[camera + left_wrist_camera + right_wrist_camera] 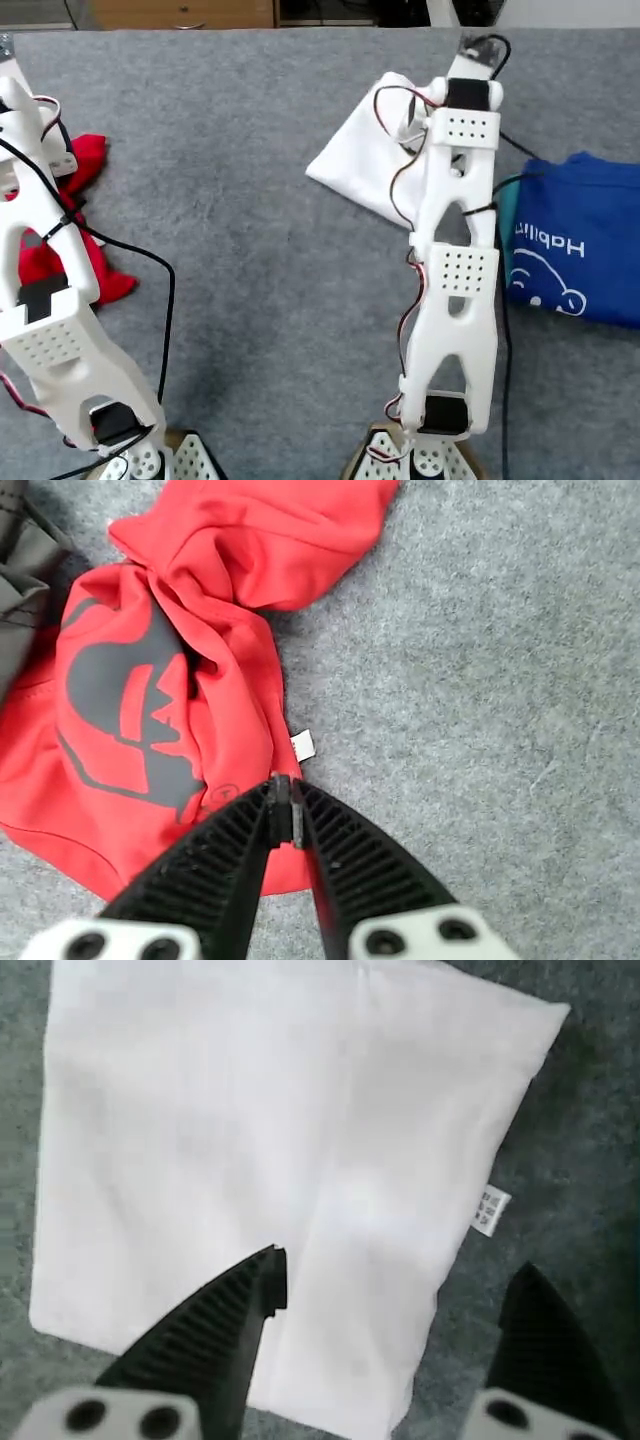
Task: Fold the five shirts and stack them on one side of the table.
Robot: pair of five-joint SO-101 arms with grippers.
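- The red shirt point(240, 710) carried a dark grey graphic.
- The white shirt point(270, 1130) was plain.
- The blue shirt point(590, 240), at three o'clock, bore white print.
- The tabletop point(240, 170) was mottled grey.
- The fingers point(225, 850) were black and ribbed.

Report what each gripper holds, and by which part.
Left gripper: fingers shut at the edge of the red shirt by its label; a pinch cannot be told. Right gripper: open over the white shirt, holding nothing.

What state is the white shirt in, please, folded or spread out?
Folded: the white shirt lies as a flat, compact rectangle with straight edges.
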